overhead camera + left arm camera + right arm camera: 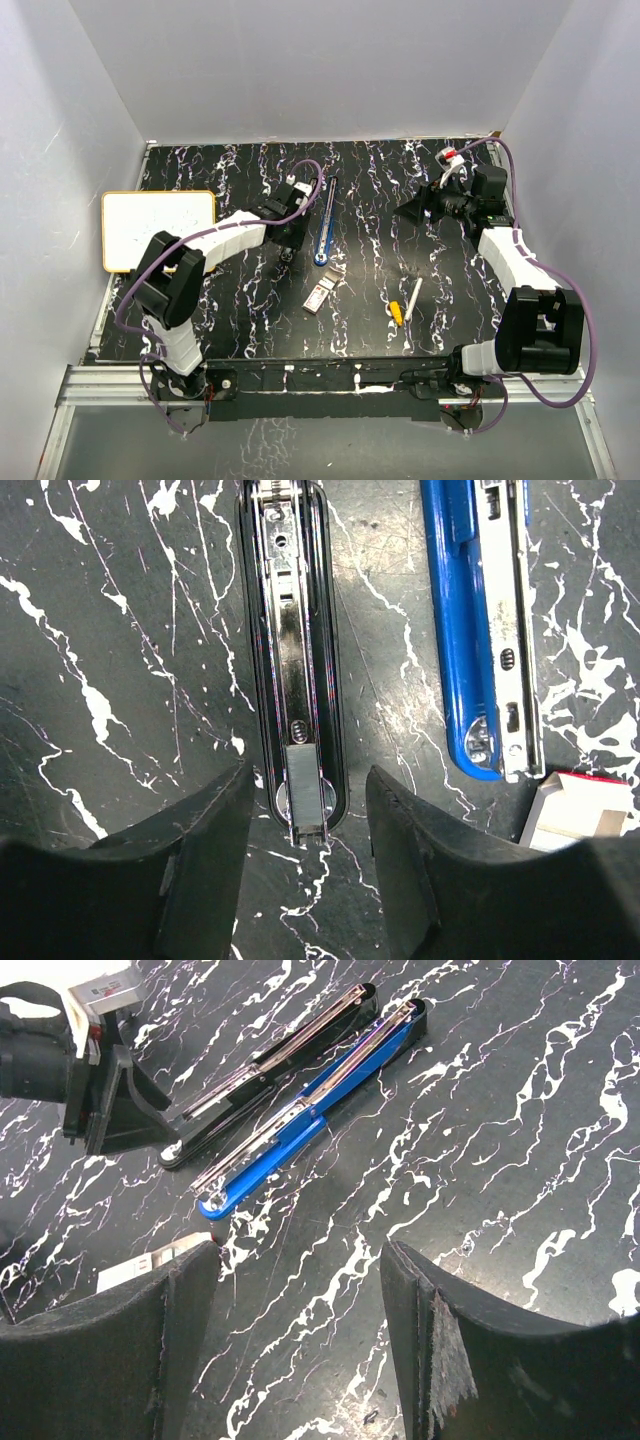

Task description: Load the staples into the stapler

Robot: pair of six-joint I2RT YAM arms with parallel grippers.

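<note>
left pincer (pixel 310 780) | parted astride black stapler (pixel 295 630) (blue stapler (pixel 455 630) beside)

Blue stapler (pixel 455 630) is glossy plastic; black stapler (pixel 290 630) shows shiny metal.

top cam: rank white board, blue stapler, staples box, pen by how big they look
1. white board, by far the largest.
2. blue stapler, long but thin, opened flat.
3. staples box and pen: too close to rank. The pen looks a bit longer, the box wider.
</note>
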